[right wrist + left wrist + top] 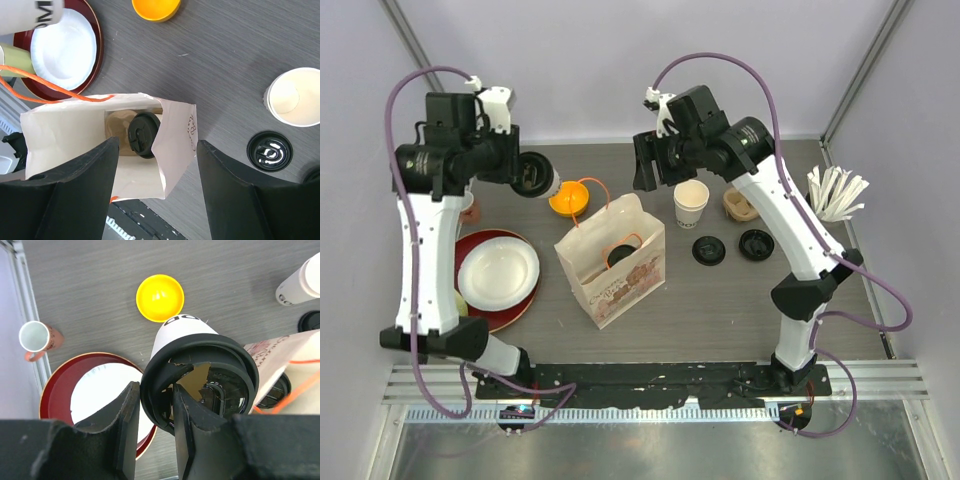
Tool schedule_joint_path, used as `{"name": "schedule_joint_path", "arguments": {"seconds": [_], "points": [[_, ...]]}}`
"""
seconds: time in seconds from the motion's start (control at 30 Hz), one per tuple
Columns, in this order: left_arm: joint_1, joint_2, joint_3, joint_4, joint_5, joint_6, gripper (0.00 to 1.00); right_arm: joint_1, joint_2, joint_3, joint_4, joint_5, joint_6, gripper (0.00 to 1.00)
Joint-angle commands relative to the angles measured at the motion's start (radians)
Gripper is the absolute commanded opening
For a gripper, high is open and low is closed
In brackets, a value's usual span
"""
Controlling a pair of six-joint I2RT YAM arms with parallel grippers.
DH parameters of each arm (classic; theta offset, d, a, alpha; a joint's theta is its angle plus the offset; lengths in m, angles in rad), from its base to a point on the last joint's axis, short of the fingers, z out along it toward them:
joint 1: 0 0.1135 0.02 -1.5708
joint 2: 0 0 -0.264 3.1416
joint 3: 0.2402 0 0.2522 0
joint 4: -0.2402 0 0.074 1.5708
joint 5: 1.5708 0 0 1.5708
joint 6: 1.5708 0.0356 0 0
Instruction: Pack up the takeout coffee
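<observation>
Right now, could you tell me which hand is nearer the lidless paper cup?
Right. The right hand hovers just beside the lidless cup; the left hand, holding a lidded cup, is beyond the bag.

One takeout cup (184, 335) — white paper, black lid — is held off the table (720, 300), tipped sideways, near its far-left corner. The second takeout cup (143, 134) sits lid-up inside the paper bag (65, 135) mid-table — only its black lid shows.

Left end effector (524, 172) holding lidded cup (544, 179), bag (620, 265) central
</observation>
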Motion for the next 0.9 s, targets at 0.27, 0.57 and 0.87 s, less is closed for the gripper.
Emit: {"name": "schedule_joint_path", "arguments": {"seconds": [0.27, 0.57, 0.87], "points": [[0.003, -0.262, 0.105, 0.044, 0.165, -0.03, 0.32, -0.001, -0.195, -0.169, 0.152, 0.007, 0.067, 0.68], [0.003, -0.393, 0.007, 0.017, 0.474, -0.075, 0.32, 0.005, -0.301, -0.327, 0.211, 0.011, 0.104, 0.72], [-0.07, -0.37, -0.11, 0.017, 0.45, -0.089, 0.26, 0.01, -0.422, -0.48, 0.271, 0.038, 0.15, 0.73]]}}
